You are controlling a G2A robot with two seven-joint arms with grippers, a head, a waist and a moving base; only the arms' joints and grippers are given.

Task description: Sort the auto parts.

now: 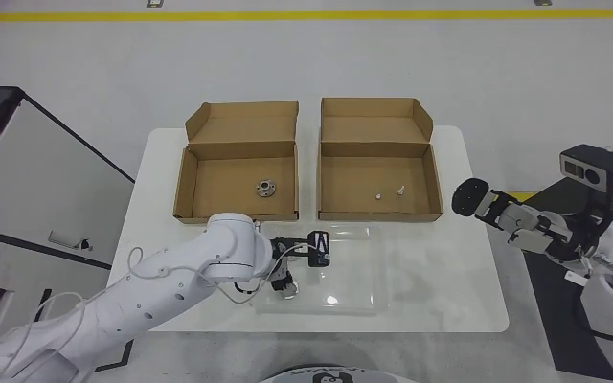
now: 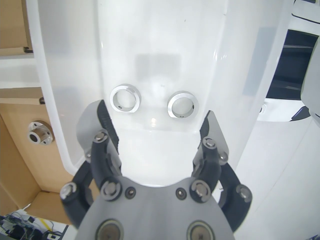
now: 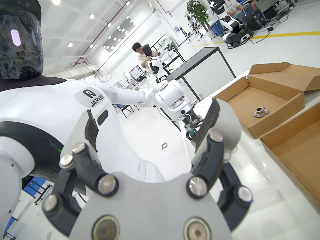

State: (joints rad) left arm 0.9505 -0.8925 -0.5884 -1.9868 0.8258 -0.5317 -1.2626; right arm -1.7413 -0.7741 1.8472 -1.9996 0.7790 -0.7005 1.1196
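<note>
A clear plastic tray [image 1: 359,273] sits on the white table [image 1: 450,287] and holds two shaft collars [image 2: 125,87] [image 2: 183,93], lying flat on its floor side by side and apart. Both are shiny silver rings with a small hole drilled through the band.

Just beyond the tray's far side stand two open cardboard boxes, flaps folded back. The left box [image 1: 225,191] holds one flanged metal hub [image 1: 264,187], a round silver flange with a raised bored centre. The right box [image 1: 350,187] holds two small pale parts [image 1: 401,189] [image 1: 378,194], too small to name.

The left gripper [image 2: 155,108] hangs over the tray, jaws spread wide with nothing between them, and the collars are just past its fingertips. The right gripper [image 3: 152,109] is well off to the right of the tray, past the table's edge, fingers apart and empty
</note>
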